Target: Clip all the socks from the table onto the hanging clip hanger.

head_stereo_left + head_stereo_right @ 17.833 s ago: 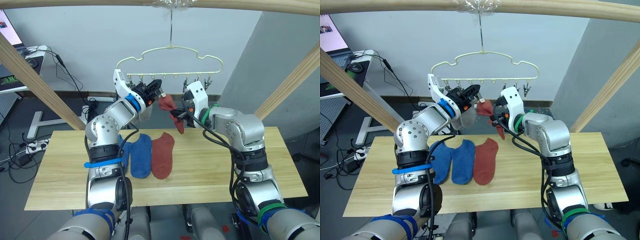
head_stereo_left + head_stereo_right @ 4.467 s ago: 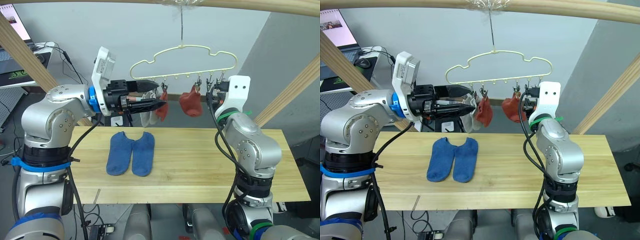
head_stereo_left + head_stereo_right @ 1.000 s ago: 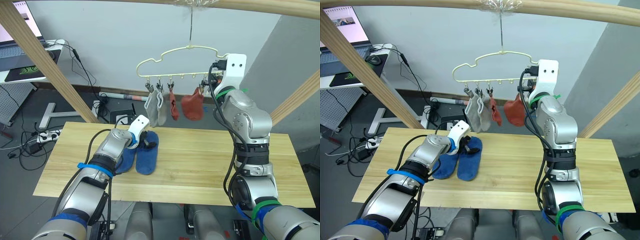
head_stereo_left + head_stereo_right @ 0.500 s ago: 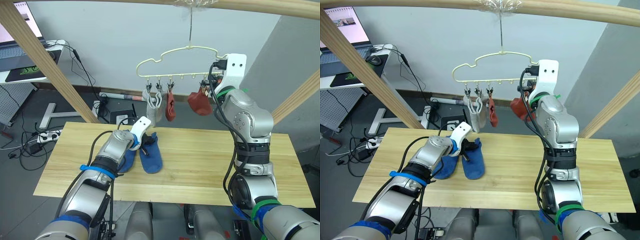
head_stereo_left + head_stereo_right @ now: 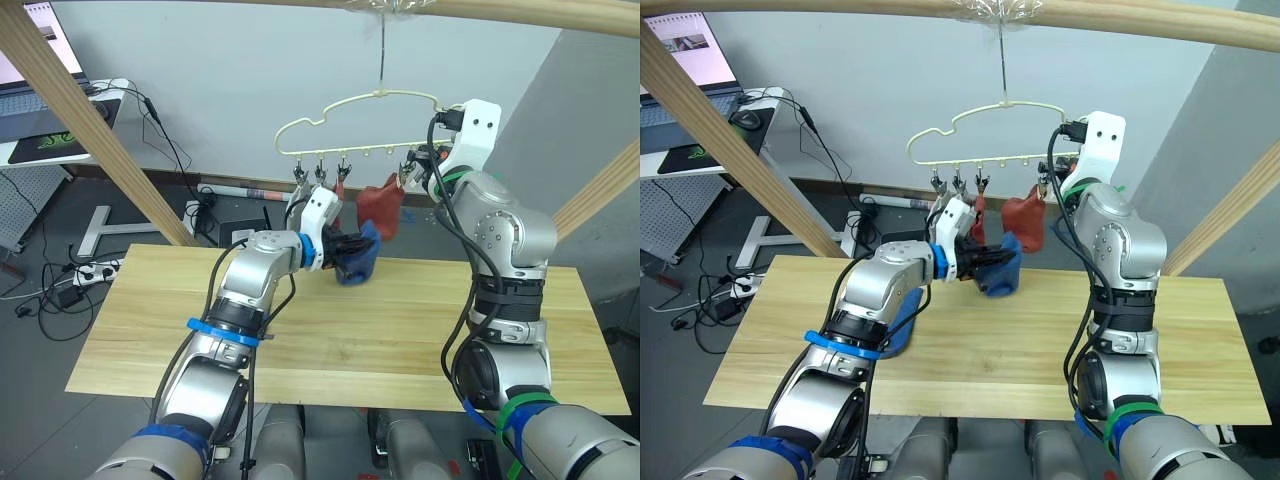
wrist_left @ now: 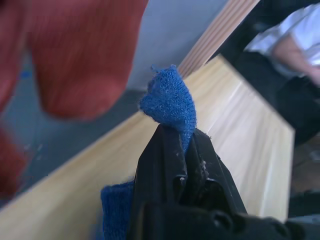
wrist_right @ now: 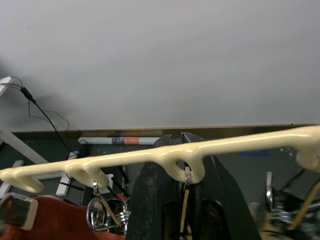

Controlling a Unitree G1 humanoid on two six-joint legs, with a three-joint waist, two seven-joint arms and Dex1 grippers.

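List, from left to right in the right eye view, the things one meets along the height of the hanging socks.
slanted wooden pole → left gripper shut on blue sock → rust-red sock hanging from clip hanger → right arm → slanted wooden pole on the right

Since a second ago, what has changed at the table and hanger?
The left gripper took hold of one blue sock and lifted it off the table toward the clip hanger. The other blue sock stayed on the table. The right gripper stays at the hanger's bar; four socks remain clipped.
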